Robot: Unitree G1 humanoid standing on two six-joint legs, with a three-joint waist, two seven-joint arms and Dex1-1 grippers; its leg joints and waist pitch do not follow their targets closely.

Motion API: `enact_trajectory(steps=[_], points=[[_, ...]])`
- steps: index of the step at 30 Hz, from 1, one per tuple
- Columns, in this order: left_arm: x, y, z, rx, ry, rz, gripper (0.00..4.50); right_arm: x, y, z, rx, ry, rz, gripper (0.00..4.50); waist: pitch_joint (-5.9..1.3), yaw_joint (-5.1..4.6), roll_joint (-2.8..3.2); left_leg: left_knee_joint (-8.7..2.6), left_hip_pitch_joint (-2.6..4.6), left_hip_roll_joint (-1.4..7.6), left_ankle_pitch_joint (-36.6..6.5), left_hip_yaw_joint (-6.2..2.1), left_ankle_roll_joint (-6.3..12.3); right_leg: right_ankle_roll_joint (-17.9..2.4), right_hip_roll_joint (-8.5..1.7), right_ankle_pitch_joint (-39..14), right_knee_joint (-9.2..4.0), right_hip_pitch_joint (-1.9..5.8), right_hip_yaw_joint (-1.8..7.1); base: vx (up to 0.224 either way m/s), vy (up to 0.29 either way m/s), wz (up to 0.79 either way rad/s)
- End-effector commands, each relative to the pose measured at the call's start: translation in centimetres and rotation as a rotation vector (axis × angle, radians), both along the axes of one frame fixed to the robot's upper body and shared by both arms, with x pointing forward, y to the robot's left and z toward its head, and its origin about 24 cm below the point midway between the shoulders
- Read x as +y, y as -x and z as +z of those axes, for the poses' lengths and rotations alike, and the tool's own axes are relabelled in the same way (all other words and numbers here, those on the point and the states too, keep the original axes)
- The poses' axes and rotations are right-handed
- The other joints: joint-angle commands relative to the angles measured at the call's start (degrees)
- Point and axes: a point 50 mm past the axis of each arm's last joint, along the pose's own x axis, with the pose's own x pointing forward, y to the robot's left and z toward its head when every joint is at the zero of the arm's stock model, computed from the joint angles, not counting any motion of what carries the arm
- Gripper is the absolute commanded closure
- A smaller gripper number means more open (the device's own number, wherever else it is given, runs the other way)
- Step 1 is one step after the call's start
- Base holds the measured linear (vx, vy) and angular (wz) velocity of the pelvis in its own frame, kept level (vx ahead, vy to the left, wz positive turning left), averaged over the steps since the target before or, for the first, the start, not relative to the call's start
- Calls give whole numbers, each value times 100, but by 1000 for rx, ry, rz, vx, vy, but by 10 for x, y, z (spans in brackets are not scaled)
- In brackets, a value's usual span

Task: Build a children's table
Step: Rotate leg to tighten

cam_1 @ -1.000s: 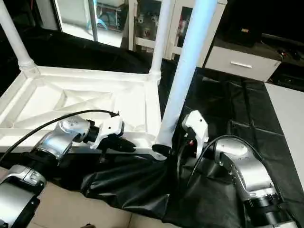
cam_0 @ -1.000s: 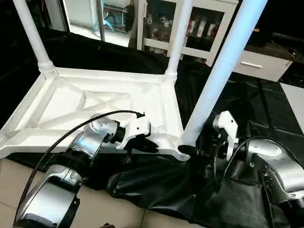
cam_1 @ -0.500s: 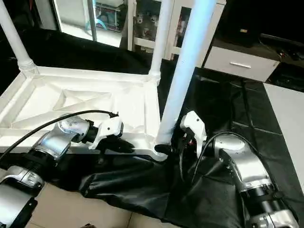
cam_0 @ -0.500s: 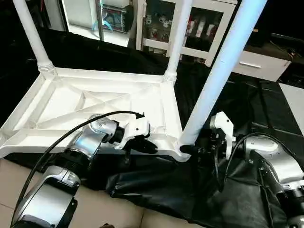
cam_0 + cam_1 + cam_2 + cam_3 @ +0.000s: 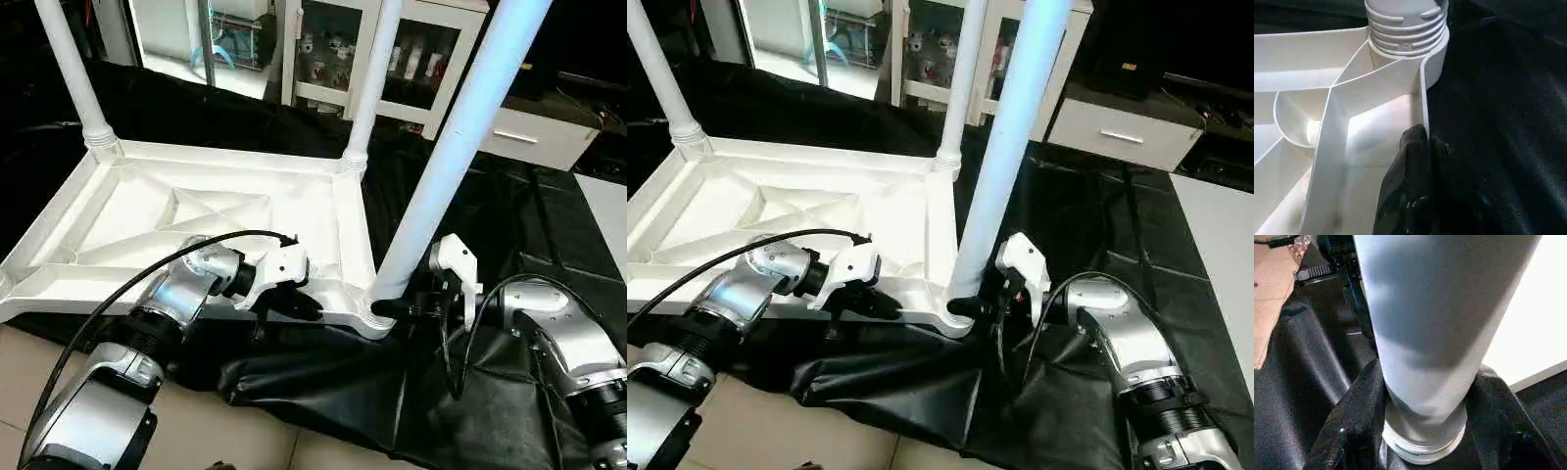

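Three long white tapered plastic legs stand upright in corner sockets of the upside-down white square plastic tabletop, which lies on the black-draped work table. Left gripper is clamped tight on the tabletop's near raised rim, one black finger inside the wall, beside the near right socket. Right gripper has its black fingers on both sides of the base of the nearest leg, just above its threaded socket; firm hold or mere contact cannot be judged.
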Motion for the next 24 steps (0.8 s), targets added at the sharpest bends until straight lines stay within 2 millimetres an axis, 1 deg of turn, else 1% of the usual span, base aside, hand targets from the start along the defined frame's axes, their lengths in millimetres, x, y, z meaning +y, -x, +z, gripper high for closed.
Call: enact_trajectory(steps=[1,2,3,4,5,7,8,9,10,11,12,14,15,16,17,18,19,20,21,22,23,24], points=[[-1,13,-22,86,-107,-61,450,-2,1,-6,36,-13,-24,256,-323,-24,29,-439,107,250,-1610,-94,85,-1328,-292,-1275,-290,217,181,0,0,0],[-1,13,-23,86,-105,-60,450,-3,1,-8,44,-25,-41,256,-316,-25,28,-445,99,250,-1642,-98,76,-1321,-293,-1312,-294,220,180,0,0,0],[-2,13,-23,86,-104,-59,450,-4,2,-10,52,-35,-54,256,-312,-21,37,-449,109,248,-1700,-98,60,-1298,-293,-1391,-306,213,182,0,0,0],[-2,13,-22,86,-103,-58,450,-4,2,-10,53,-38,-57,256,-314,-27,26,-452,104,247,-1749,-104,46,-1273,-295,-1468,-313,220,180,0,0,0],[-2,13,-22,86,-101,-56,450,-4,3,-11,57,-47,-68,256,-309,-29,32,-458,104,249,-1765,-109,37,-1259,-295,-1499,-315,217,179,0,0,0],[-3,12,-22,86,-89,-44,450,-3,3,-12,65,-73,-96,256,-311,-30,26,-459,112,248,-1810,-110,21,-1226,-294,-1562,-326,211,180,0,0,0],[-6,10,-21,91,-65,-17,450,-1,2,-13,72,-108,-143,256,-299,-34,27,-466,104,246,-1833,-108,13,-1224,-296,-1597,-335,205,185,0,0,0],[-9,7,-20,85,-47,11,450,1,0,-14,76,-136,-186,256,-290,-39,15,-469,101,243,-1880,-108,12,-1208,-295,-1673,-345,199,184,0,0,0],[-9,7,-20,85,-47,11,450,1,0,-14,76,-136,-186,256,-273,-46,15,-483,114,235,-2054,-121,-33,-1126,-296,-2002,-378,186,173,0,0,0],[-12,4,-20,76,-32,51,450,4,-3,-15,79,-164,-236,256,-270,-53,16,-488,127,237,-2146,-133,-61,-1074,-302,-2186,-395,183,168,0,0,0],[-15,0,-19,70,-20,99,450,6,-5,-16,83,-183,-286,256,-254,-77,19,-493,140,233,-2318,-137,-110,-993,-298,-2478,-425,147,170,0,0,0],[-27,-10,-17,54,22,231,450,14,-13,-23,90,-202,-442,256,-236,-110,11,-484,176,218,-2615,-170,-228,-798,-309,-3089,-498,89,141,-27,1,-1],[-32,-14,-16,47,34,284,450,17,-16,-28,91,-189,-526,256,-230,-125,5,-488,177,211,-2674,-189,-245,-724,-319,-3280,-526,88,123,-56,10,-6],[-36,-17,-15,39,39,319,450,19,-18,-31,90,-170,-585,256,-224,-161,-9,-494,166,205,-2739,-225,-280,-574,-330,-3573,-565,99,86,-56,10,-6],[-40,-21,-15,26,41,373,450,22,-20,-35,90,-149,-652,256,-218,-199,-8,-498,156,197,-2779,-233,-286,-509,-319,-3678,-582,96,75,-51,18,-7],[-44,-25,-14,12,50,442,450,25,-22,-40,84,-123,-725,256,-215,-257,7,-491,178,189,-2926,-263,-305,-429,-324,-3871,-623,74,42,0,0,0],[-48,-31,-12,-7,62,528,450,29,-25,-44,76,-101,-797,256,-210,-325,35,-480,180,185,-3077,-283,-330,-396,-326,-3964,-654,57,5,0,0,0],[-52,-35,-11,-19,69,594,450,33,-26,-47,71,-85,-851,256,-228,-376,36,-482,199,181,-3187,-308,-325,-384,-324,-3917,-702,82,-62,0,0,0],[-53,-37,-10,-26,73,630,450,35,-27,-49,67,-77,-879,256,-232,-386,56,-488,208,187,-3219,-327,-307,-395,-330,-3836,-718,112,-94,0,0,0],[-53,-37,-10,-26,73,630,450,35,-27,-49,67,-77,-879,256,-233,-419,74,-534,143,210,-3194,-359,-270,-421,-354,-3583,-713,186,-121,0,0,0],[-55,-39,-10,-41,69,665,450,37,-29,-51,63,-66,-933,257,-234,-425,87,-557,107,210,-3157,-365,-254,-450,-356,-3346,-714,211,-120,0,0,0],[-57,-42,-8,-79,70,703,450,36,-32,-52,56,-50,-1021,257,-245,-421,100,-562,113,206,-3140,-361,-259,-481,-358,-3249,-712,199,-112,0,0,0]])
